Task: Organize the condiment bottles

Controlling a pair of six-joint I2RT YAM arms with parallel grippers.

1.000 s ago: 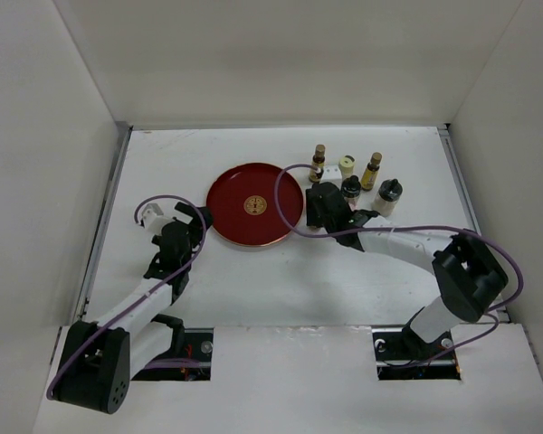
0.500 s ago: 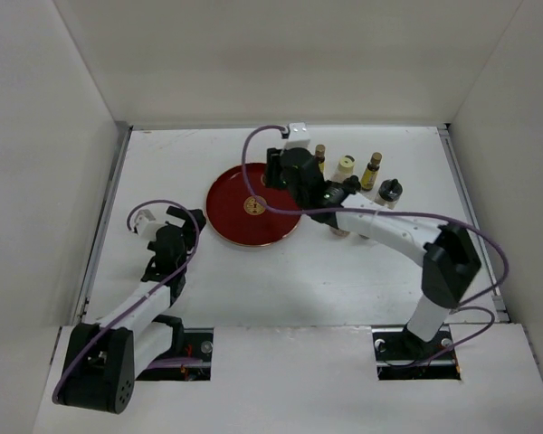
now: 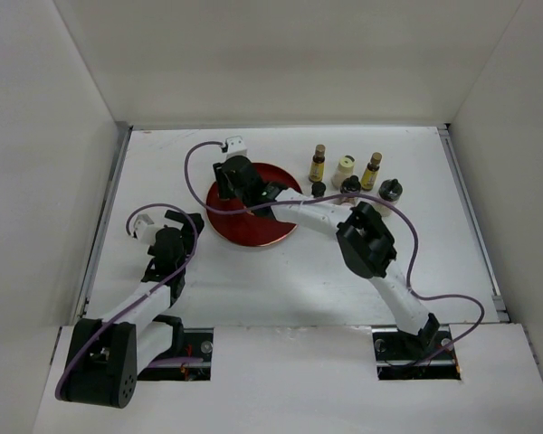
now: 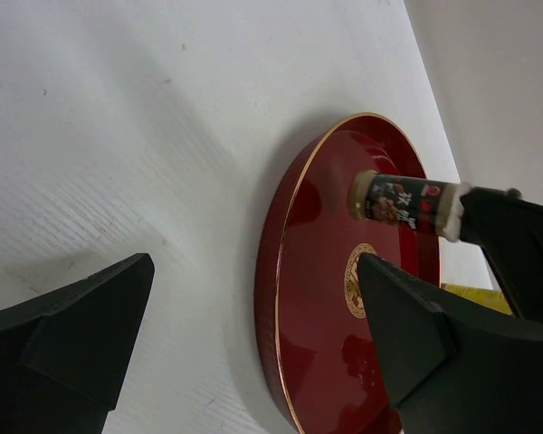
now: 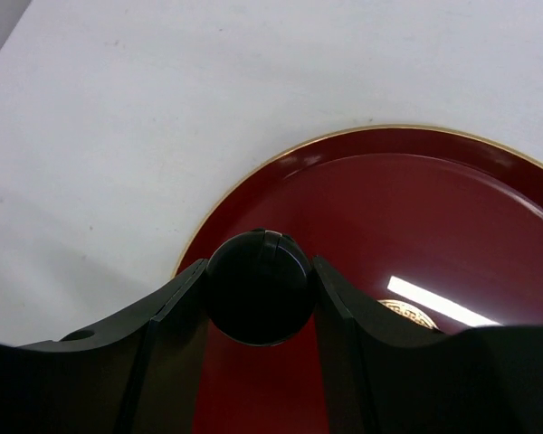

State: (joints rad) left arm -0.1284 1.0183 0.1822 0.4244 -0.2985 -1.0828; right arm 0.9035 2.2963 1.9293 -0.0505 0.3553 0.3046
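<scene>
My right gripper (image 3: 228, 190) reaches across the round red tray (image 3: 258, 231) and is shut on a dark bottle with a black cap (image 5: 259, 286). It holds the bottle upright over the tray's left part (image 5: 416, 217). The left wrist view shows this bottle (image 4: 403, 201) at the tray's far side; I cannot tell whether its base touches the tray. Two amber bottles with gold caps (image 3: 319, 161) (image 3: 372, 170), a cream bottle (image 3: 345, 170) and three black-capped bottles (image 3: 318, 188) (image 3: 350, 185) (image 3: 390, 190) stand right of the tray. My left gripper (image 3: 186, 220) is open and empty, just left of the tray.
The tray's raised, gold-edged rim (image 4: 290, 298) lies just beyond my left gripper's fingers (image 4: 90, 316). White walls enclose the table at the back and both sides. My right arm (image 3: 366, 237) lies across the tray's right half.
My right arm has swung left from the bottle cluster, carrying the black-capped bottle across the tray to its left part. The left arm has barely moved.
</scene>
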